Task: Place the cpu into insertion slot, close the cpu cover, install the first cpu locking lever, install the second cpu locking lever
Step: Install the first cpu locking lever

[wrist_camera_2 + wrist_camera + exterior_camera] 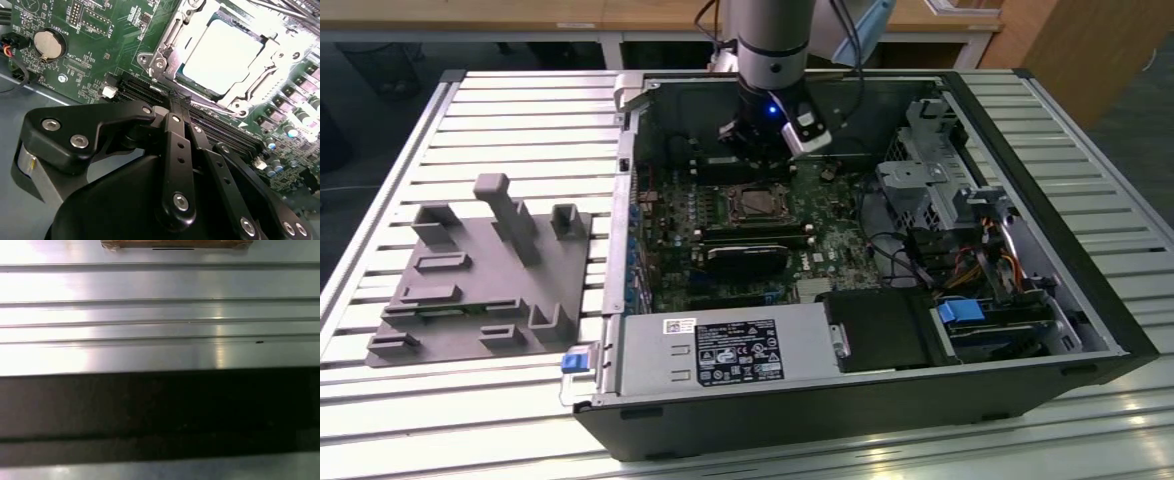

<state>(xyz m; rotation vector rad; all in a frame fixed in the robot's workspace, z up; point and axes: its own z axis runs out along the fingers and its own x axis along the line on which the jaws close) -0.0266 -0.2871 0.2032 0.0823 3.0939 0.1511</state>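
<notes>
Inside the socket, the cpu (222, 57) lies flat, face up, under the cpu cover (170, 35); the hand is closed and empty.

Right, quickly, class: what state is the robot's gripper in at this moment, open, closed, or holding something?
Gripper: above the motherboard just behind the cpu, which already sits in the insertion slot; it is closed and empty.
</notes>
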